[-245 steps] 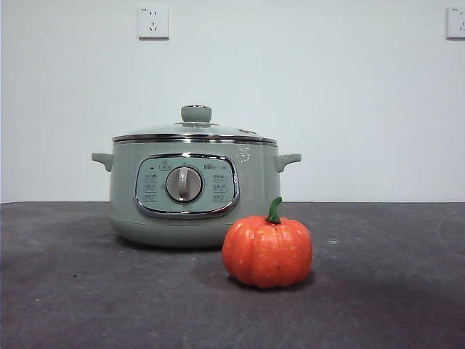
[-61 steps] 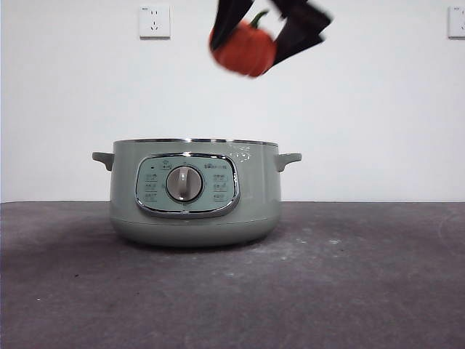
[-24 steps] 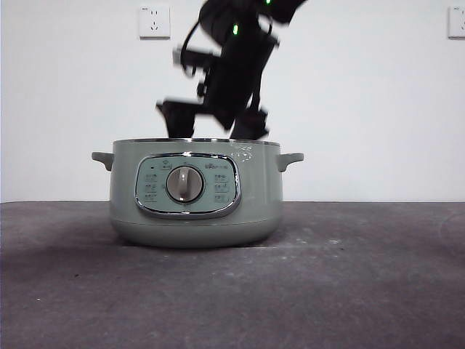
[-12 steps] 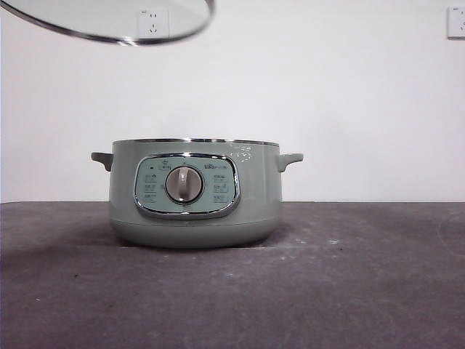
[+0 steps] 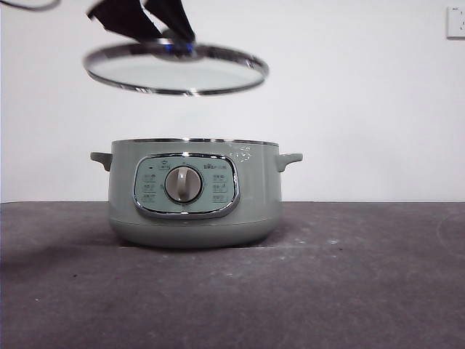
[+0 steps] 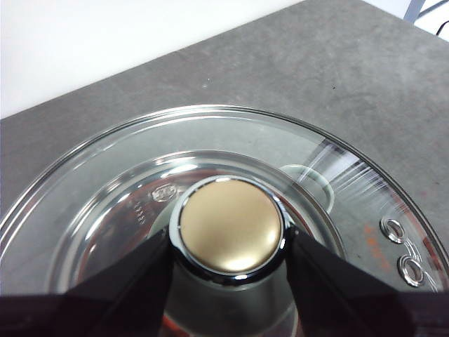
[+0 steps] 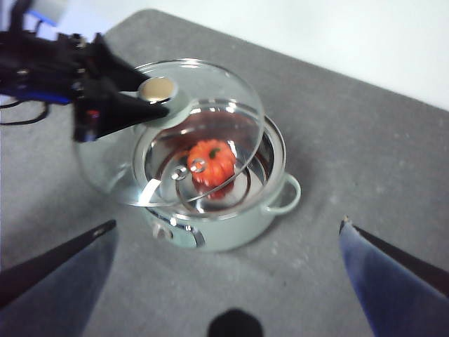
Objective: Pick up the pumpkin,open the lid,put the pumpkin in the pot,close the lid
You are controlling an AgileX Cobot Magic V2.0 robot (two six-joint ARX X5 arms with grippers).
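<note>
The left gripper [image 6: 228, 246] has its two black jaws closed against either side of the knob [image 6: 230, 226] of the lid [image 5: 176, 69], holding it clear of the pot [image 5: 195, 193]. In the front view the lid hangs in the air above the pot, apart from the rim, shifted toward the pot's left side as seen there and slightly tilted, with the dark gripper [image 5: 168, 33] coming down onto it from the top edge. The lid's clear glass and steel rim are intact in view; two small vent rings [image 6: 403, 247] show near its edge. Through the glass in the right wrist view the pumpkin [image 7: 210, 163] sits inside the pot, on the shiny inner floor, near the middle, stem side up. The pot stands upright on the dark grey desk [image 5: 363, 291], its control panel and grey dial [image 5: 183, 185] facing the front camera, both side handles visible. The right gripper [image 7: 228, 242] is high above the desk, well apart from the pot and lid, its jaws spread wide and holding nothing. A wall socket [image 5: 456, 22] shows at the upper right of the white wall behind the desk.
</note>
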